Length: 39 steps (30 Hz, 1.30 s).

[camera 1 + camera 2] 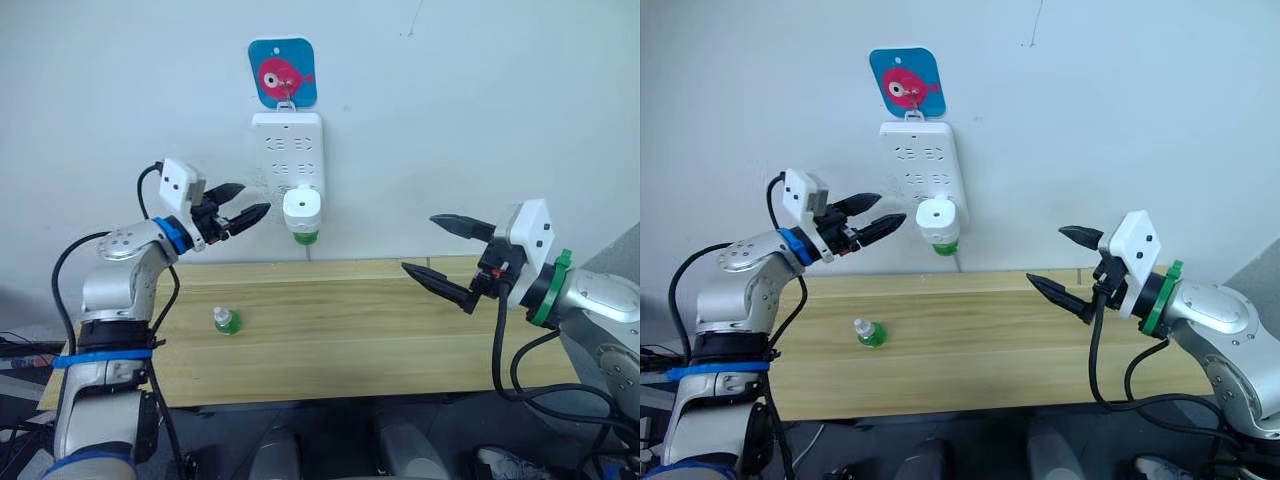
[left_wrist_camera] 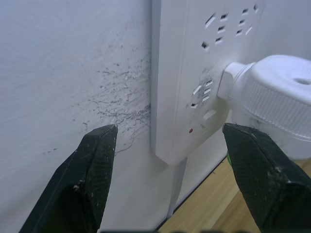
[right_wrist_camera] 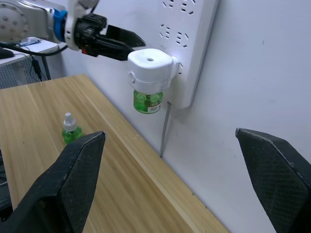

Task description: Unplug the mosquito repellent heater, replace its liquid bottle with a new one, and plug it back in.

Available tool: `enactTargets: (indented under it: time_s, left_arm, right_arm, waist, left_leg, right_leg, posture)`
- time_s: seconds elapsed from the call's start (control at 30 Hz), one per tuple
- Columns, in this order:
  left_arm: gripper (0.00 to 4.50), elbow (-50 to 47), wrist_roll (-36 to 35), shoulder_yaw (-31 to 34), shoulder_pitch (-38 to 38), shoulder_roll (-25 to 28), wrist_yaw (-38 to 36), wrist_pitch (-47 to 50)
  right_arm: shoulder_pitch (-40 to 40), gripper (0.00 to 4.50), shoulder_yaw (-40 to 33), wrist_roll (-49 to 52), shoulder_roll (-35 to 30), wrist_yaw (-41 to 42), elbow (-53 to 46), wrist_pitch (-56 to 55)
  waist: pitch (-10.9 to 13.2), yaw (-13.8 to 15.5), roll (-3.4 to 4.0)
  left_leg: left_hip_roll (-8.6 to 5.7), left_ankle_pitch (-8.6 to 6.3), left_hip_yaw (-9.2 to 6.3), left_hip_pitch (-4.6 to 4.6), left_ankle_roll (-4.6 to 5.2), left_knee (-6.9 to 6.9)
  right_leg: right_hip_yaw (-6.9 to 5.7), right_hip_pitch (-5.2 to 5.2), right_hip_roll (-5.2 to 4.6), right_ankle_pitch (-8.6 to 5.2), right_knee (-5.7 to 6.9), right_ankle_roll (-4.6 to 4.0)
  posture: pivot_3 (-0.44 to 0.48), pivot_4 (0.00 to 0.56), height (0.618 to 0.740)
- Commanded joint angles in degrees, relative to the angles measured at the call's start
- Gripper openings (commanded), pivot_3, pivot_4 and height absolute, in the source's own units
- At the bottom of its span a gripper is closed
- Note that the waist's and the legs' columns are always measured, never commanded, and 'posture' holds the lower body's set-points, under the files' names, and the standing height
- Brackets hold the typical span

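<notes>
The small white rounded plastic mosquito repellent heater (image 1: 302, 208) sits plugged into the lower right sockets of a long white plastic power strip (image 1: 287, 150) that hangs upright on the pale wall (image 1: 480, 110) from a blue card with a pink round figure (image 1: 282, 72). The heater juts straight out from the strip toward the room, its ribbed body horizontal, its vent face turned upward, and a green translucent liquid bottle (image 3: 147, 102) hangs below it, long axis vertical, clear of the table. The light wooden plank table (image 1: 400, 330) runs along the wall under the strip; its back edge meets the wall and a thin cord drops from the strip behind it. A second small green bottle with a pale cap (image 1: 226, 320) stands upright on the left part of the table, well apart from the heater, with bare wood all round it. The left tool (image 1: 243, 211) hovers just beside the heater on its left, level with the strip's lower end, its textured black fingers (image 2: 92, 179) spread and gripping nothing. The right tool (image 1: 448, 254) hangs over the table's right end, well apart from the heater, fingers wide and likewise unladen.
</notes>
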Motion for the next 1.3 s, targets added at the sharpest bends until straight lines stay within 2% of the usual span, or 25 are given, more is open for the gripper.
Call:
enactTargets:
  time_s: [0.03,0.43,0.8,1.1,1.2,1.3]
  left_arm:
    - [3.64,2.48,0.85,-0.46,-3.53,0.30,-2.29,-2.80]
    - [3.64,12.42,3.27,-2.80,-11.91,-1.50,-8.54,-6.39]
    - [3.64,12.79,3.95,-3.23,-12.91,-2.47,-10.17,-6.22]
    - [3.64,8.52,1.65,-3.51,-12.95,-3.29,-14.06,-1.99]
    - [3.05,7.68,1.77,-3.31,-12.79,-3.57,-14.09,-1.32]
    - [2.07,7.09,2.26,-3.54,-12.41,-3.63,-14.13,-1.39]
  right_arm:
    - [-0.79,4.50,-0.65,1.35,0.12,-1.20,-2.65,0.35]
    - [-0.12,4.50,-0.21,2.05,0.50,-3.21,-4.38,1.25]
    - [0.00,4.50,0.39,2.83,0.58,-4.61,-5.58,1.69]
    - [-1.14,4.50,1.28,3.42,1.37,-5.13,-5.79,2.37]
    - [-1.69,4.50,2.13,3.13,2.16,-6.22,-6.07,2.66]
    - [-3.16,4.50,4.16,1.26,4.32,-10.15,-6.37,3.51]
  waist:
    - [0.10,-0.09,-0.01]
    - [0.51,0.14,-0.09]
    - [0.90,-0.70,-0.18]
    - [1.02,-1.21,-0.21]
    - [1.06,-1.74,-0.21]
    - [1.11,-1.89,-0.19]
  left_leg:
    - [-0.01,0.00,-0.02,-0.03,0.00,0.00]
    - [-0.08,0.02,-0.16,-0.19,-0.01,0.13]
    - [-0.06,0.02,-0.15,-0.25,-0.01,0.10]
    - [-0.06,0.02,-0.15,-0.34,-0.01,0.10]
    - [-0.07,0.02,-0.16,-0.41,-0.01,0.09]
    - [-0.06,0.02,-0.16,-0.50,-0.01,0.10]
  right_leg:
    - [-0.02,-0.03,0.00,0.00,0.00,0.00]
    - [-0.10,-0.08,-0.02,0.03,0.02,0.07]
    - [-0.07,-0.14,-0.01,0.05,-0.02,0.10]
    - [-0.08,-0.21,-0.01,0.04,-0.03,0.11]
    - [-0.08,-0.25,-0.01,0.04,-0.04,0.11]
    - [-0.08,-0.35,-0.01,0.05,-0.02,0.11]
  posture:
    - [-0.189,0.203,0.740]
    - [-0.220,0.204,0.740]
    - [-0.231,0.198,0.740]
    - [-0.231,0.197,0.740]
    - [-0.227,0.197,0.740]
    - [-0.225,0.196,0.740]
